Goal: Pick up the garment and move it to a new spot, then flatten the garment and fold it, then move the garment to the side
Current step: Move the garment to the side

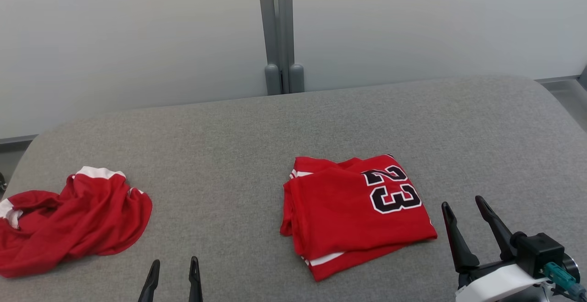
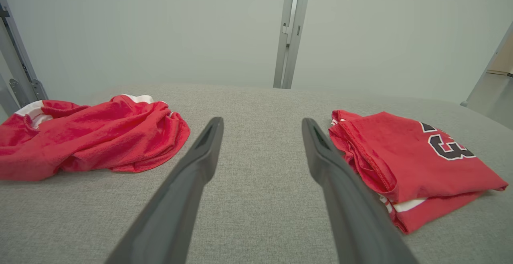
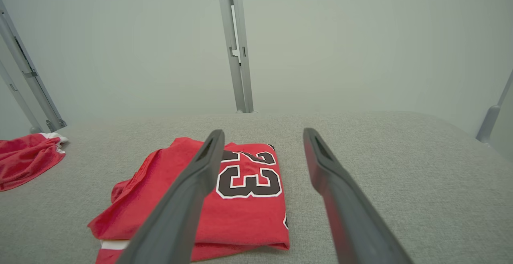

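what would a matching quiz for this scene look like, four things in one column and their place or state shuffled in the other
Column one:
1. folded jersey
2. crumpled garment
3. left end effector
4. grey post

Column two:
A. upright behind the far edge of the table
B. open and empty, at the near edge, between the two red garments
C. bunched in a heap at the left end
D. lying flat right of centre, number 23 facing up

Pairs: 1-D, 2-C, 3-B, 4-A
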Controlling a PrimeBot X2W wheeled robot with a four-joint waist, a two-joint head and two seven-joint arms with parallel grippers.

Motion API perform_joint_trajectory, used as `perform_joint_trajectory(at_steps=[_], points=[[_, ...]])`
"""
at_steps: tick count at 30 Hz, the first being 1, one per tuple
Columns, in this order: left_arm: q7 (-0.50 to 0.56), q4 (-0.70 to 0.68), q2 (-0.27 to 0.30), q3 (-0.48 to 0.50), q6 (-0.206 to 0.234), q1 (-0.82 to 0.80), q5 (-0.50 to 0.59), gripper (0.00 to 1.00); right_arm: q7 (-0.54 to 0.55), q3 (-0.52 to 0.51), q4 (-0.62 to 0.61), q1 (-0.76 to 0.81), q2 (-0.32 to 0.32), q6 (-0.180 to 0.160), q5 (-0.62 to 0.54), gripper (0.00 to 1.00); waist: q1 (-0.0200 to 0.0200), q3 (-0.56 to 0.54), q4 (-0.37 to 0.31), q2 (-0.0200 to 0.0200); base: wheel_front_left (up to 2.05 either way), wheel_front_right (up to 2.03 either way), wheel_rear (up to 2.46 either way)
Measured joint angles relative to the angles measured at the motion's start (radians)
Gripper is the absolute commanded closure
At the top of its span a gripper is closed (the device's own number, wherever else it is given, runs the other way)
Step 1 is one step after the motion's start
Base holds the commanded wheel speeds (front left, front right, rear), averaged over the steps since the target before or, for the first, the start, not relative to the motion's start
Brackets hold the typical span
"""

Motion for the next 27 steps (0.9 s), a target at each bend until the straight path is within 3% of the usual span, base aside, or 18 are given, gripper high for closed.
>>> perform_joint_trajectory(at_steps=[11, 17, 21, 27], points=[[0.0, 0.002, 0.0, -0.006, 0.009, -0.011, 0.027, 0.0, 0.0, 0.027, 0.035, -0.024, -0.015, 0.0, 0.02, 0.0, 0.0, 0.04, 0.022, 0.0, 0.0, 0.0, 0.0], [0.0, -0.01, 0.0, -0.007, 0.021, -0.026, 0.041, 0.0, 0.0, 0.068, 0.111, -0.117, -0.045, 0.0, 0.105, 0.0, 0.0, 0.084, 0.038, 0.0, 0.0, 0.0, 0.0], [0.0, -0.016, 0.0, -0.014, 0.02, -0.068, 0.046, 0.0, 0.001, 0.113, 0.202, -0.207, -0.099, 0.0, 0.185, 0.0, 0.0, 0.125, 0.05, 0.0, 0.0, 0.0, 0.0], [0.0, -0.02, 0.0, -0.039, 0.02, -0.114, 0.051, 0.0, 0.156, 0.218, 0.344, -0.347, -0.224, 0.0, 0.409, 0.0, 0.0, 0.196, 0.096, 0.0, 0.0, 0.0, 0.0]])
